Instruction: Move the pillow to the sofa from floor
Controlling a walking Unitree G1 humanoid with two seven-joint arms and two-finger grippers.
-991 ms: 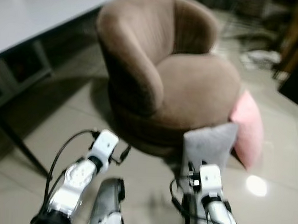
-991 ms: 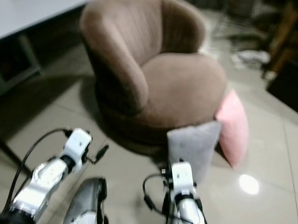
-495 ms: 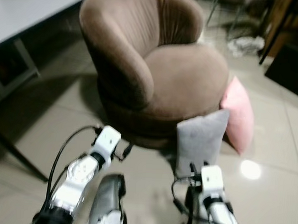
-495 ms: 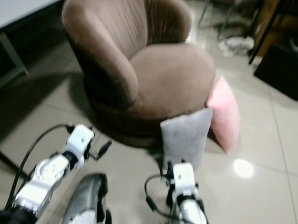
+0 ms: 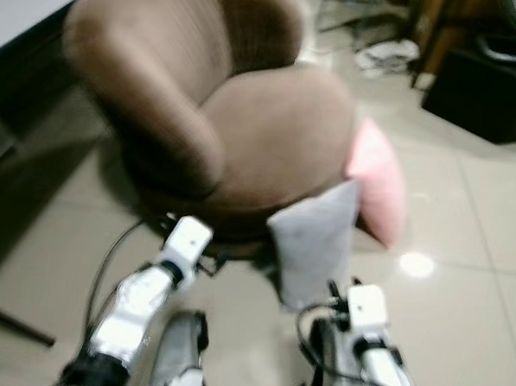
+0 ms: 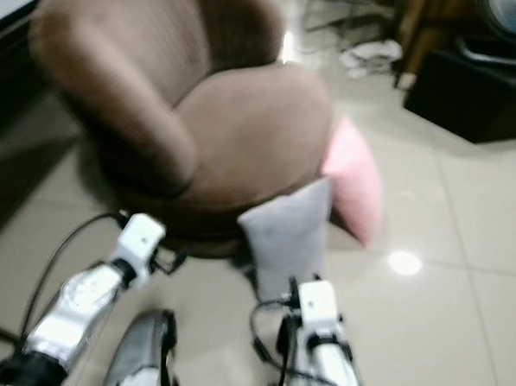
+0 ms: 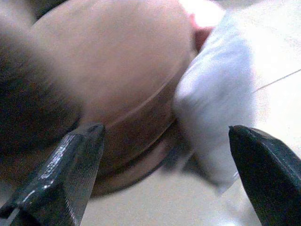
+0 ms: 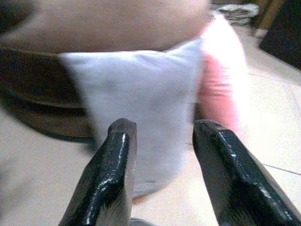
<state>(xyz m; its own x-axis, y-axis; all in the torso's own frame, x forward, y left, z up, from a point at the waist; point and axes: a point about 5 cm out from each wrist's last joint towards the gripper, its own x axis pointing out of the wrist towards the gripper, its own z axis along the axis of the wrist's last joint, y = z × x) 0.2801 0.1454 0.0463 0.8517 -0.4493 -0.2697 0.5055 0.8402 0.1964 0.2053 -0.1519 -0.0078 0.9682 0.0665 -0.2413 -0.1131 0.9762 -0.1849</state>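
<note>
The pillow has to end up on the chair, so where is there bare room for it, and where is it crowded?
The brown chair's seat is bare from backrest to front edge. It is crowded at the chair's front right foot, where the grey pillow and pink pillow lean. Bare floor tile lies right of them.

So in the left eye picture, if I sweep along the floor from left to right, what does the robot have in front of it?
Brown armchair → grey pillow leaning against its base → pink pillow → bright light reflection on the floor tiles → dark cabinet at the far right.
</note>
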